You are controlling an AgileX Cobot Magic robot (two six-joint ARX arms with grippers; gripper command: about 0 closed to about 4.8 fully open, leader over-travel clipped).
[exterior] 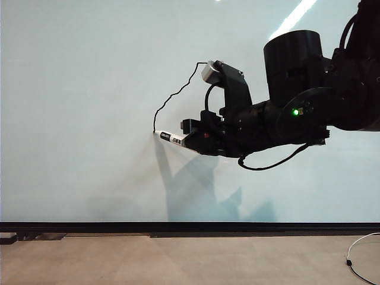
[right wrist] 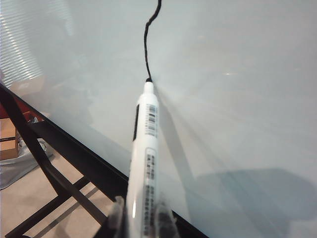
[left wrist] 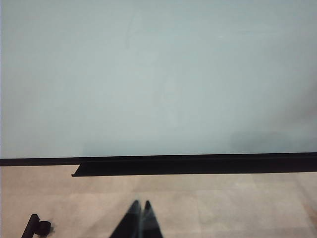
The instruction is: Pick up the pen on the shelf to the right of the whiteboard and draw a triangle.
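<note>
One whiteboard (exterior: 89, 89), one pen (exterior: 171, 138), one wavy black line (exterior: 172, 98) drawn on the board, two grippers: right (exterior: 189, 140), left (left wrist: 140, 210)

Beige tiled floor (exterior: 178, 261) runs below, matte, evenly lit. Thin white cable (exterior: 360, 256) loops on the floor at lower right. Black cross-braced stand legs (right wrist: 44, 168) on the floor, cardboard box (right wrist: 9, 139) beside them. Bright slanted light streak (exterior: 292, 19) reflected up top.

The whiteboard (exterior: 89, 71) has a wavy black line left of the right hand (exterior: 189, 140); only the pen (exterior: 169, 138) touches it
</note>
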